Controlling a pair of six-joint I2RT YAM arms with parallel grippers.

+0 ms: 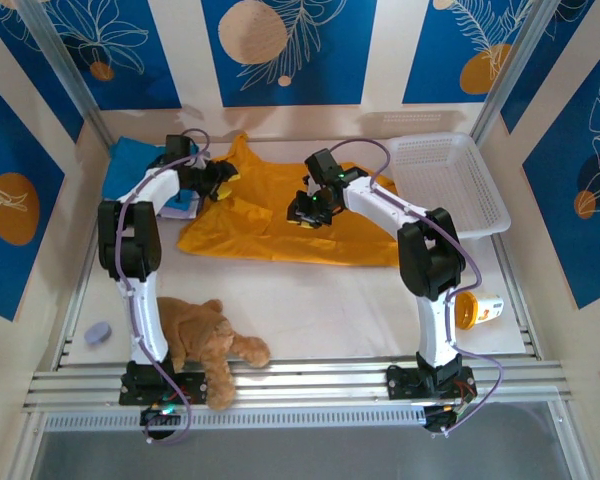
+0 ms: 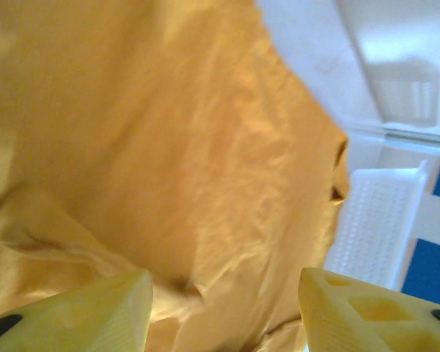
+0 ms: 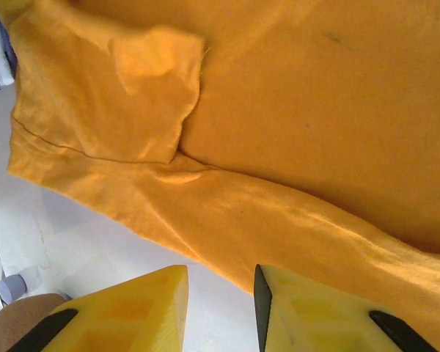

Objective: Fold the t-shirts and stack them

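Hovering above the orange t-shirt (image 1: 260,235), the left pincer (image 2: 226,293) and right pincer (image 3: 220,286) stand open, empty; the soft, light cloth beneath them probably pinches best at its edge.

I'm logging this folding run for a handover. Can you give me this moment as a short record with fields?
orange t-shirt: spread out mid-table, not yet folded
blue t-shirt: folded, far left corner
left gripper: open, over the orange t-shirt's left side
right gripper: open, above the orange t-shirt, holding nothing
white basket: far right
teddy: near edge, by the left arm's base
orange cup: near right, beside the right arm
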